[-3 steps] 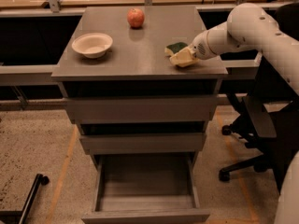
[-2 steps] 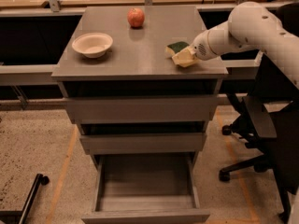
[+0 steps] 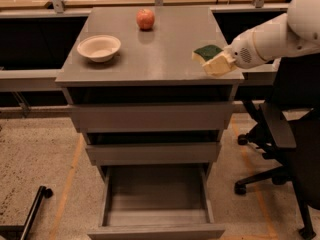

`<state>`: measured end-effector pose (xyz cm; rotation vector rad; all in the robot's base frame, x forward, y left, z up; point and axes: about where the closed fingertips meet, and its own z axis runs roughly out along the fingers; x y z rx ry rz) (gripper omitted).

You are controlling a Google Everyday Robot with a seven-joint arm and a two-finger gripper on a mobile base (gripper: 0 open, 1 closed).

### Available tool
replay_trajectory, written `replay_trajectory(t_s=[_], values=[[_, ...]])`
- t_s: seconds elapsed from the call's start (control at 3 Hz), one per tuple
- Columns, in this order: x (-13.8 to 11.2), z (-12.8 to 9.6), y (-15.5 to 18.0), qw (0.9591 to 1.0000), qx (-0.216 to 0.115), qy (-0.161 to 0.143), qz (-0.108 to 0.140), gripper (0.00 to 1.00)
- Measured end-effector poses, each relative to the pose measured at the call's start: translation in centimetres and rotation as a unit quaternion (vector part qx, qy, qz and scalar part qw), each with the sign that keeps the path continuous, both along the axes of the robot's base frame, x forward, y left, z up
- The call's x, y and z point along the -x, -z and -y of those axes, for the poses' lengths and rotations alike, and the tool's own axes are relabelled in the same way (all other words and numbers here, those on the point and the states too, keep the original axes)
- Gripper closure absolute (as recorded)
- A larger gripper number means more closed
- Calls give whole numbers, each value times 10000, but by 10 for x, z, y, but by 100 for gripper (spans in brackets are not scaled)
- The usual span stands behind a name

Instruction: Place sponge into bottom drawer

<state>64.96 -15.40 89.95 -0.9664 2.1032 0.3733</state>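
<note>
The sponge (image 3: 206, 51), pale yellow with a dark green top, is at the right front corner of the grey cabinet top (image 3: 150, 59). My gripper (image 3: 218, 64) comes in from the right on a white arm and is shut on the sponge, with its pale fingers (image 3: 222, 65) around the sponge's near side. The bottom drawer (image 3: 156, 231) is pulled open below, and its deep box shows nothing inside. The two shallower drawers above it stand slightly ajar.
A white bowl (image 3: 99, 47) sits at the left of the cabinet top and a red apple (image 3: 145, 19) at the back middle. A black office chair (image 3: 290, 149) stands close on the right. A black bar with a wheel (image 3: 36, 204) lies on the floor at the lower left.
The gripper and the sponge have shifted to the right, toward the cabinet's right edge. The bowl, the apple and the drawers have not moved.
</note>
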Motion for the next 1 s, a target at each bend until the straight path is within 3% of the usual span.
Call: replay_trajectory(t_s=[0.33, 0.67, 1.0], values=[[31, 14, -2, 9956, -505, -773, -158, 100], [49, 8, 1, 9904, -544, -1224, -341, 100], [49, 1, 10, 9922, -215, -1182, -339, 100]])
